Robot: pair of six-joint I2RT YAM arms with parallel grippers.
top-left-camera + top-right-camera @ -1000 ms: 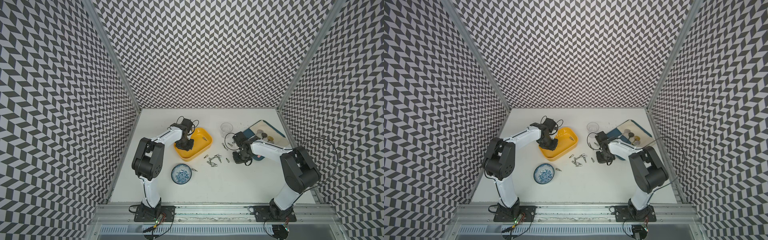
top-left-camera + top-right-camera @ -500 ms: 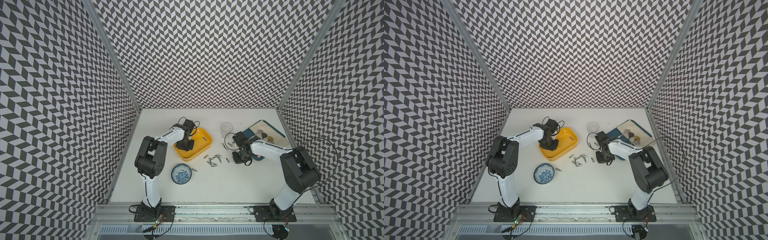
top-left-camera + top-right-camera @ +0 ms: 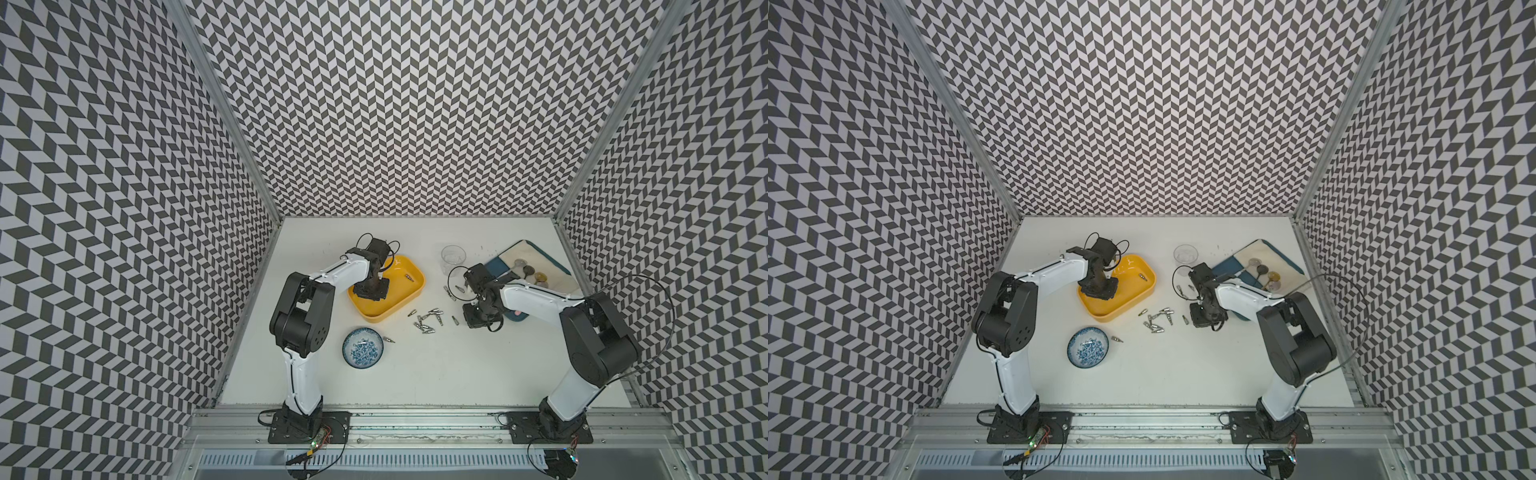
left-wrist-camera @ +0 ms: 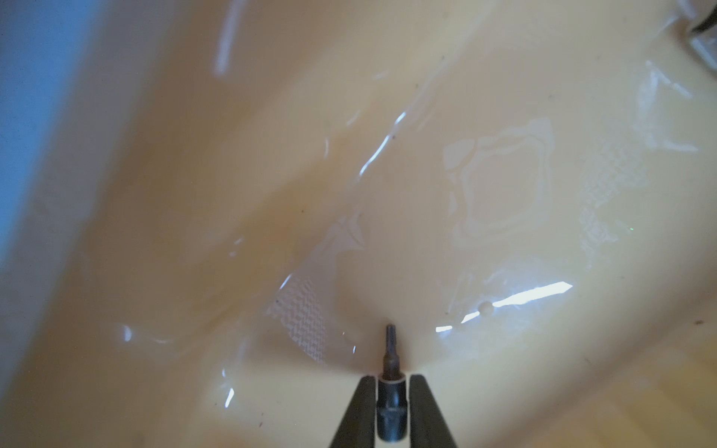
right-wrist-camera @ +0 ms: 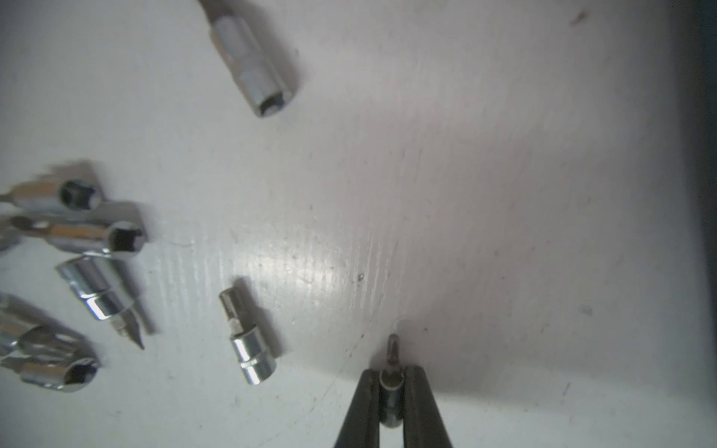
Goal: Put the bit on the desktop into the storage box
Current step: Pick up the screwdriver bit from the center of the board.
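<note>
The yellow storage box [image 3: 386, 316] [image 3: 1121, 309] lies left of centre on the white desktop [image 3: 436, 365], with one bit [image 3: 409, 276] on its floor. My left gripper [image 3: 371, 291] [image 4: 392, 382] is low inside the storage box [image 4: 349, 194]. A dark bit [image 4: 390, 357] stands between its fingers with a thin gap at each side, so it is just open. My right gripper [image 3: 478, 320] [image 5: 392, 382] hangs close over the desktop [image 5: 504, 194], shut on a small bit [image 5: 392, 349]. Several loose bits [image 3: 426, 320] [image 3: 1156, 318] [image 5: 248, 341] lie between box and right gripper.
A blue-and-white bowl [image 3: 363, 347] sits in front of the box, a lone bit [image 3: 388, 339] beside it. Two bits [image 3: 453, 289] lie behind the right gripper. A clear glass [image 3: 453, 255] and a dark-blue board [image 3: 532, 266] with round pieces are at the back right.
The left arm's elbow has shifted slightly to the right while its gripper stays low in the storage box. The right arm has hardly moved.
</note>
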